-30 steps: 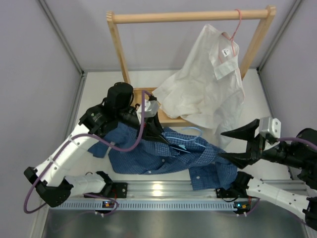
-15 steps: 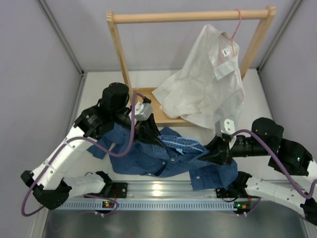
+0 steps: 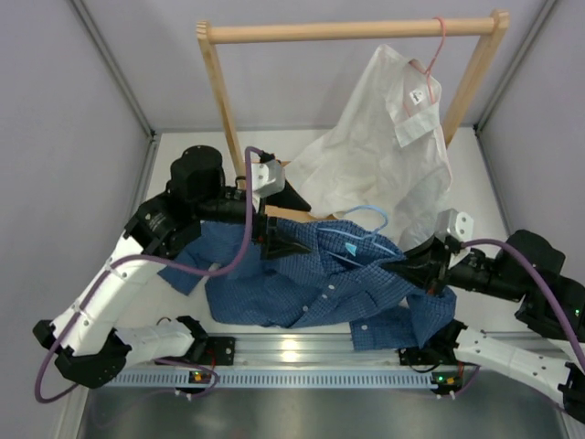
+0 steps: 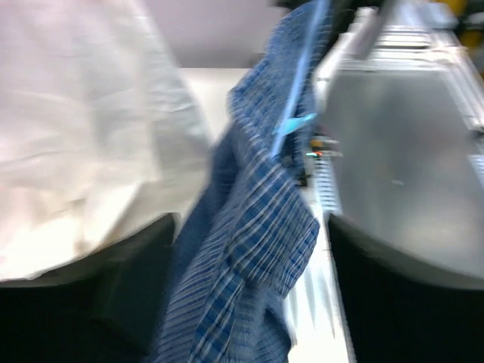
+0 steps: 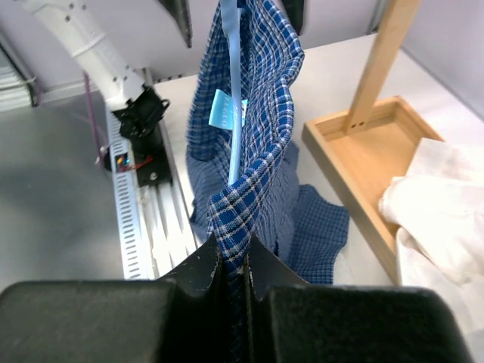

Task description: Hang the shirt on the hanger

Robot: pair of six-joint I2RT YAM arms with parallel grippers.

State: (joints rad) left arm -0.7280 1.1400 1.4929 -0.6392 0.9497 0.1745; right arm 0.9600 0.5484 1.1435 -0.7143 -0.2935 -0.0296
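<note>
Shirt [image 3: 311, 288], dark blue checked, was held up by the right gripper [image 3: 409, 271] clenched on its fabric, left gripper [image 3: 302, 229] spread open, apparently to seat the light-blue hanger [image 3: 368, 217] inside.

Your left arm [image 3: 108, 285] rises from its base at the near edge, elbow out toward the left edge, and reaches in over the middle of the bench. Your left gripper [image 3: 306, 226] points right with its jaws spread wide. Your right arm [image 3: 508, 355] folds back by the right edge, wrist aimed left. Your right gripper [image 3: 416, 267] is pinched tight on the shirt [image 3: 302, 293], held up off the bench.
</note>
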